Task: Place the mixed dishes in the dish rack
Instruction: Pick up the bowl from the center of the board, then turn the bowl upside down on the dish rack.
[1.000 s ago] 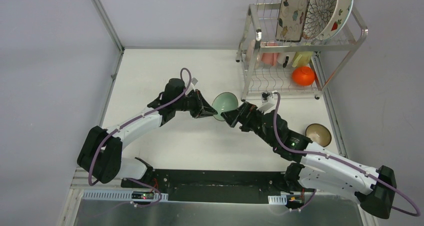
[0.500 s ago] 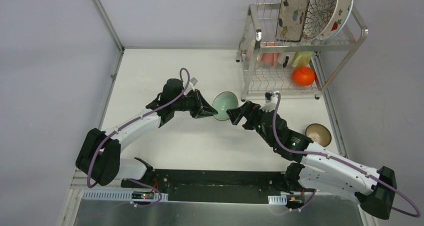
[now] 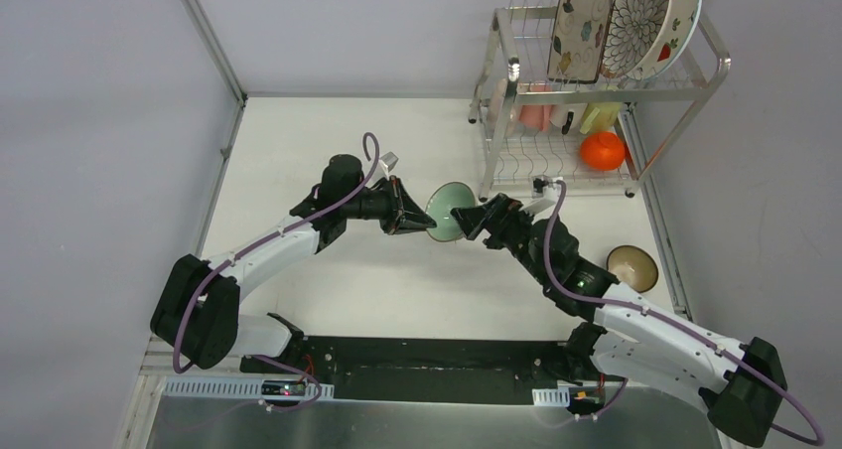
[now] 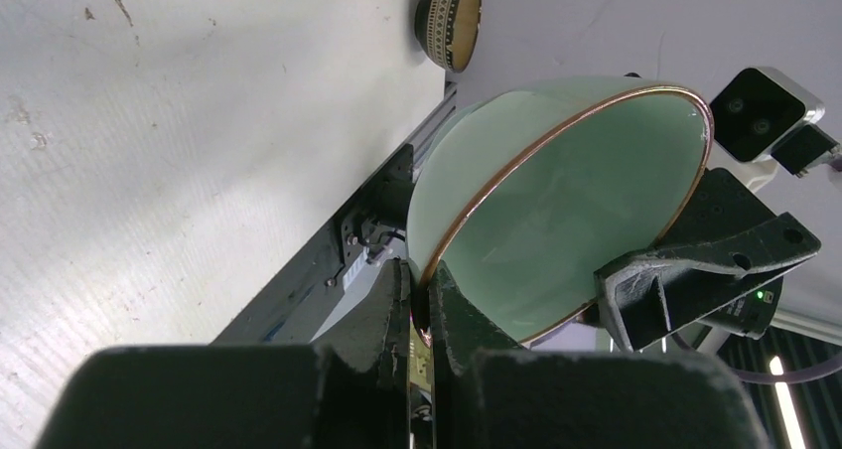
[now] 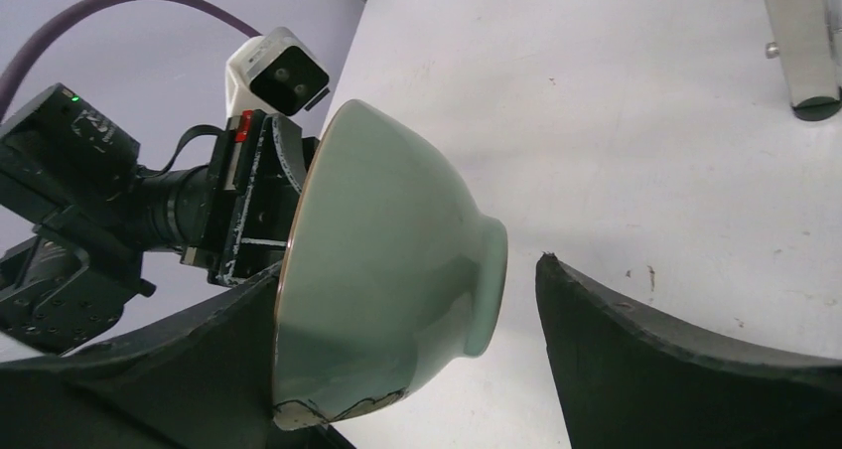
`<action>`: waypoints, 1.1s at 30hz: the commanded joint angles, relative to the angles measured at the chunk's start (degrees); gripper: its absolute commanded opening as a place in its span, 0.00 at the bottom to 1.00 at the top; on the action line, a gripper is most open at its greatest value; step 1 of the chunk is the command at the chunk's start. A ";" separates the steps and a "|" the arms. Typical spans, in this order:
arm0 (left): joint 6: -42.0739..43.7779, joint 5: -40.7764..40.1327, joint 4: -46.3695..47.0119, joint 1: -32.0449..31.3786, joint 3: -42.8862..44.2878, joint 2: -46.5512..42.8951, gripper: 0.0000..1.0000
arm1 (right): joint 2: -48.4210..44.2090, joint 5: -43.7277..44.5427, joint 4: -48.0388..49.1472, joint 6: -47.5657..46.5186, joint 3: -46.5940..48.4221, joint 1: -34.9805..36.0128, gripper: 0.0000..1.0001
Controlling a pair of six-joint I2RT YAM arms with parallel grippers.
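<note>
The pale green bowl (image 3: 449,209) hangs on its side above the table between both arms. My left gripper (image 3: 417,221) is shut on its rim; the left wrist view shows the fingers pinching the rim (image 4: 422,292) of the bowl (image 4: 566,201). My right gripper (image 3: 475,217) is open and straddles the bowl (image 5: 387,270): one finger (image 5: 199,360) lies by the rim, the other finger (image 5: 675,360) stands clear of the bowl's foot. The dish rack (image 3: 710,81) stands at the far right with patterned plates (image 3: 635,17) upright on top.
The rack's lower shelf holds a red-orange bowl (image 3: 603,151), a pink cup (image 3: 536,117) and a yellow cup (image 3: 599,118). A dark brown bowl (image 3: 632,267) sits on the table at the right, also in the left wrist view (image 4: 452,7). A rack leg (image 5: 809,42) shows near the right gripper.
My right gripper has moved slightly, and its open jaws now straddle the green bowl. The left gripper has held the bowl and shifted slightly right.
</note>
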 commanded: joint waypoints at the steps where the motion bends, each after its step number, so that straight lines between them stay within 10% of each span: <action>1: -1.21 4.94 8.17 0.44 1.23 -1.46 0.00 | 0.69 -4.03 5.62 2.79 -0.53 -0.95 0.87; 13: -0.43 5.71 9.07 0.44 1.67 0.03 0.00 | 0.59 -6.66 4.99 11.92 -1.81 -1.42 0.79; 24: 1.73 4.33 7.38 0.45 1.07 1.25 0.01 | 0.66 -7.10 4.09 12.18 -2.82 -1.65 0.44; 33: 8.34 1.11 -0.77 0.62 1.98 2.76 0.29 | 5.08 -10.36 8.71 11.48 -3.80 -5.19 0.34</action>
